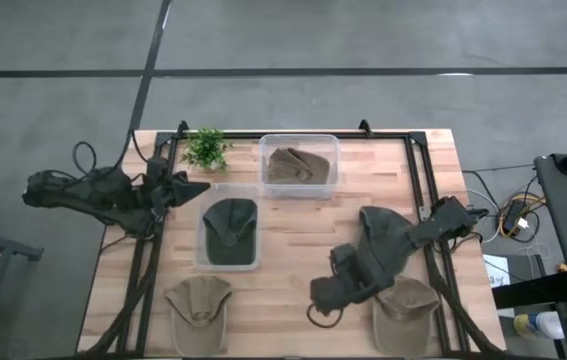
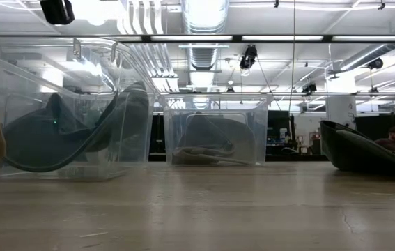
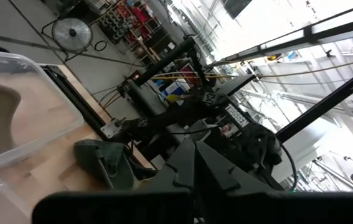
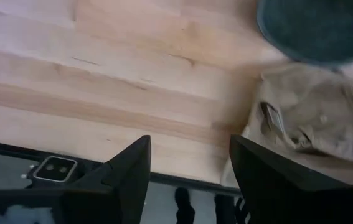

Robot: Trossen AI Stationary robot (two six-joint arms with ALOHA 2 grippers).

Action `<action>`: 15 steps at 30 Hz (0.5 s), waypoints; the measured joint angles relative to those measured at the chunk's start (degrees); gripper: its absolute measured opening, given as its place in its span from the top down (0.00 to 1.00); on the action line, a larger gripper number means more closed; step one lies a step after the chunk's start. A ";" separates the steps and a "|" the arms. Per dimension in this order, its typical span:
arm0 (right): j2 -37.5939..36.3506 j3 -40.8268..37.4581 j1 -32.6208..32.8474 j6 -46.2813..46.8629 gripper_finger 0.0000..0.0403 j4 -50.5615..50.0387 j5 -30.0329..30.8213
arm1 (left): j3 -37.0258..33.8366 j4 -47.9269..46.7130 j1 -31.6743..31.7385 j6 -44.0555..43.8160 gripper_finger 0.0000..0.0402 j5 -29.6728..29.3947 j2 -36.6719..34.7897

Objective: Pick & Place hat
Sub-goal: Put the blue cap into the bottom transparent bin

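The high view shows the right gripper [image 1: 325, 290] at the lower centre-right of the wooden table [image 1: 293, 225], beside a dark olive cloth hat [image 1: 381, 238] lying under the arm; whether anything is grasped cannot be told there. The right wrist view alone shows its fingers [image 4: 126, 171] spread apart and empty, above bare wood, near a tan cloth hat [image 4: 307, 127] at the frame's right. A dark green hat [image 1: 231, 228] fills the left clear plastic bin [image 1: 202, 255], brim toward the lower edge. No writing is legible. The left gripper [image 1: 188, 186] waits at upper left, fingers pressed together.
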 joint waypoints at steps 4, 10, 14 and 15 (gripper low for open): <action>-0.32 -0.68 3.09 5.96 0.50 -0.01 2.92 | 0.00 0.83 0.00 -0.02 0.98 0.23 1.25; -0.41 -2.66 7.47 13.89 0.53 0.05 5.64 | 0.00 3.47 0.00 -0.31 0.98 0.25 2.90; -0.41 -4.38 10.28 18.94 0.55 0.04 5.71 | 0.00 4.07 0.00 -0.31 0.98 0.38 3.54; -0.41 -4.90 11.03 20.27 0.55 0.00 5.74 | 0.00 4.02 0.00 -0.31 0.98 0.54 3.68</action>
